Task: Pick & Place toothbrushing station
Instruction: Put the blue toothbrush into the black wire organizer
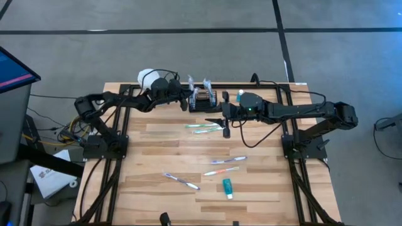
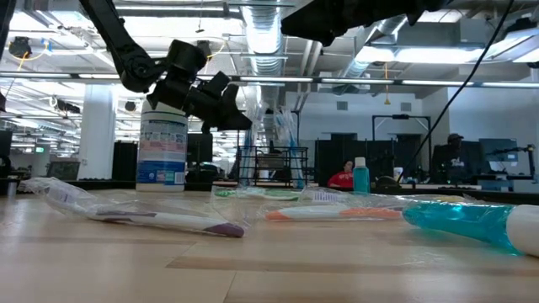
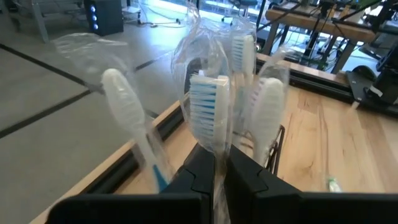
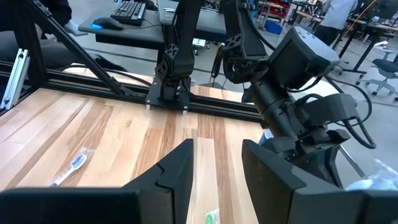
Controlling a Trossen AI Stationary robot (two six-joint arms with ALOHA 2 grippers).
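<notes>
Two dark arms meet at the far edge of the light wooden tabletop (image 1: pixel 264 188), up at twelve o'clock in the high view. That is where the toothbrushing station (image 1: pixel 204 100) sits, a small black wire-mesh rectangular basket, with plastic-wrapped toothbrushes standing upright in it. The left end effector (image 1: pixel 186 99) is right at the basket's nine o'clock side, and its fingers are pinched together on a white toothbrush with blue-and-white bristles in a clear wrapper (image 3: pixel 208 118); the left wrist view shows the head poking up just above the fingertips, with more wrapped brushes on either side of it. Over at the basket's four o'clock, the right end effector (image 1: pixel 225 122) hangs above the boards with its fingers apart and nothing between them, as the right wrist view makes plain. Just under it lies a green-handled wrapped toothbrush (image 1: pixel 202 128). Behind the left arm, at the tabletop's eleven o'clock corner, stands a white-lidded round canister with a blue label (image 2: pixel 162 151). Toward six o'clock, scattered flat on the wood: an orange-handled wrapped toothbrush (image 1: pixel 226 161), a purple-tipped wrapped toothbrush (image 1: pixel 181 181) and a teal toothpaste tube (image 1: pixel 227 187). A small bottle with a teal body (image 1: pixel 240 96) stands near the basket's three o'clock side.
</notes>
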